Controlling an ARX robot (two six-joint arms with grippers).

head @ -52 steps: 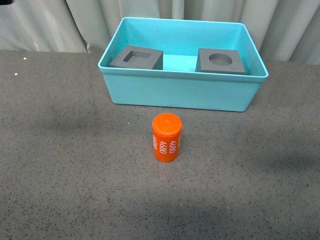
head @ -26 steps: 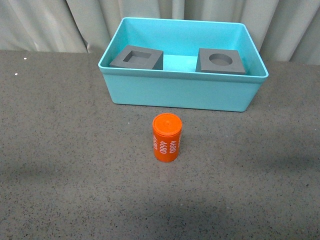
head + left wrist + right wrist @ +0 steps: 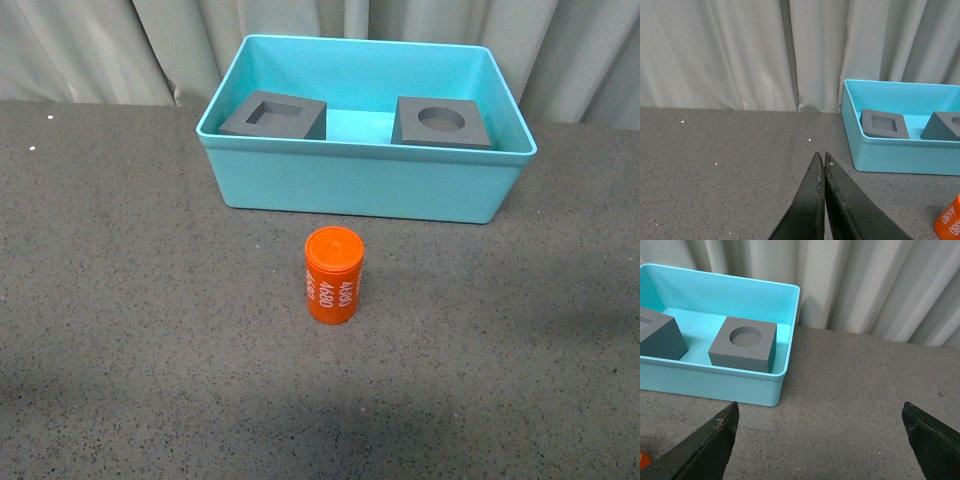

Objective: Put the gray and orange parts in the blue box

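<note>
The turquoise-blue box (image 3: 365, 185) stands at the back of the table. Inside it sit two gray cubes: one with a square recess (image 3: 274, 117) on the left, one with a round recess (image 3: 443, 122) on the right. The orange cylinder (image 3: 333, 275) with white numbers stands upright on the table in front of the box. Neither arm shows in the front view. My left gripper (image 3: 821, 156) is shut with nothing in it, over bare table left of the box (image 3: 900, 150). My right gripper (image 3: 820, 410) is open, with bare table between its fingers, right of the box (image 3: 715, 385).
The dark speckled tabletop (image 3: 130, 300) spreads around the box and cylinder. Pale curtains (image 3: 90, 50) hang along the back edge of the table, right behind the box.
</note>
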